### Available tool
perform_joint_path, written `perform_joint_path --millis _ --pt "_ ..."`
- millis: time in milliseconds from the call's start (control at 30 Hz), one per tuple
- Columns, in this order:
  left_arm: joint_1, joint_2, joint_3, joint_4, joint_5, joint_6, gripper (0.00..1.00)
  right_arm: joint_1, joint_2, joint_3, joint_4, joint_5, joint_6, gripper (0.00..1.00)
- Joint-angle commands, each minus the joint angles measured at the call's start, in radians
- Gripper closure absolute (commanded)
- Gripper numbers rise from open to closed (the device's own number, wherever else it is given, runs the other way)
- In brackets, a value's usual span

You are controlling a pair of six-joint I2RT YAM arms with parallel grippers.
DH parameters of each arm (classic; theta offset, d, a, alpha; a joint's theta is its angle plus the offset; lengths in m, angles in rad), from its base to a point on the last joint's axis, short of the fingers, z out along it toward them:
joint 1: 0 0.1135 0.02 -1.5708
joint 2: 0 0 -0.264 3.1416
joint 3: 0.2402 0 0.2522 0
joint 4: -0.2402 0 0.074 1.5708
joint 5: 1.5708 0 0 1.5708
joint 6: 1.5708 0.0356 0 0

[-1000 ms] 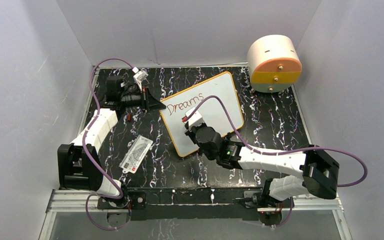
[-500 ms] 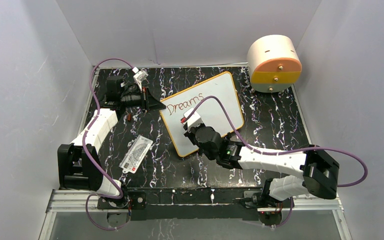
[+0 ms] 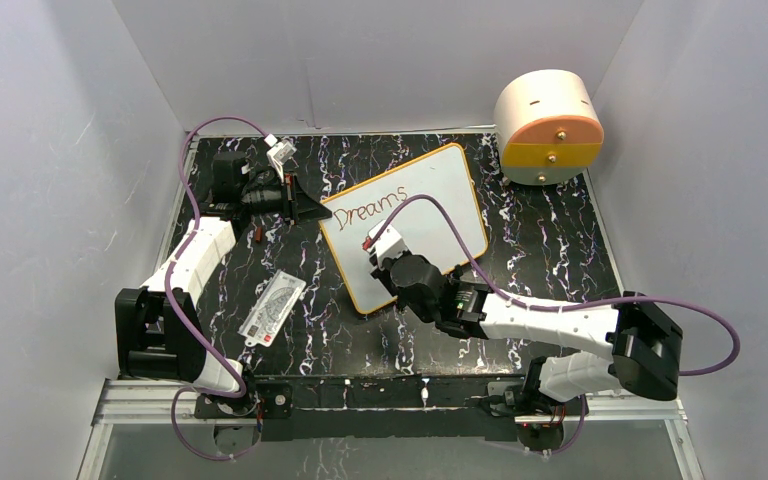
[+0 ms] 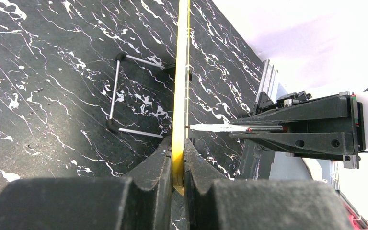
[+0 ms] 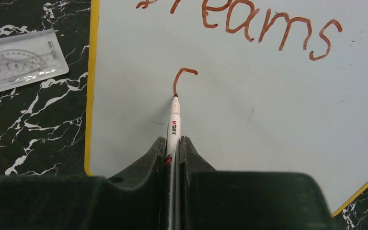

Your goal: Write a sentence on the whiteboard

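Right jaws closed on the marker, tip on the whiteboard mid-surface, just under the sentence. Left jaws pinch its yellow rim. Board looks light, stiff and slick: hold the rim, since the ink likely smears.

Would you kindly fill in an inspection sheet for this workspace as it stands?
Surface: black white-veined tabletop.
Job's things: whiteboard, orange-yellow frame; sentence reads only "Dreams", one curved stroke begun below; marker tip at that stroke's end.
Clutter: clear protractor template left of the board; cream-and-orange drum, far right corner.
Pincers: left pincer shut on the whiteboard's frame; right pincer shut on the marker.
Cables: purple cable along each arm; the right one arcs over the board.
Surroundings: plain pale walls on three sides.
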Motion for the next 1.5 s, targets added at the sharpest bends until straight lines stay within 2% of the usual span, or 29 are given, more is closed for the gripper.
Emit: perform_joint_path --millis 0,167,633,1467 --pt "-0.031 0.024 -0.021 -0.081 -0.068 0.039 1.0 0.0 -0.03 0.011 -0.029 0.048 0.014 1.0" --pt "-0.031 0.024 -0.021 -0.081 -0.07 0.039 1.0 0.0 -0.043 0.007 -0.008 0.097 0.014 1.0" --pt "-0.031 0.027 -0.02 -0.084 -0.068 0.041 1.0 -0.009 -0.067 -0.008 0.105 0.113 0.0 1.0" --pt "-0.039 0.026 -0.02 -0.084 -0.066 0.041 1.0 -0.028 -0.005 0.028 0.118 0.094 0.005 1.0"
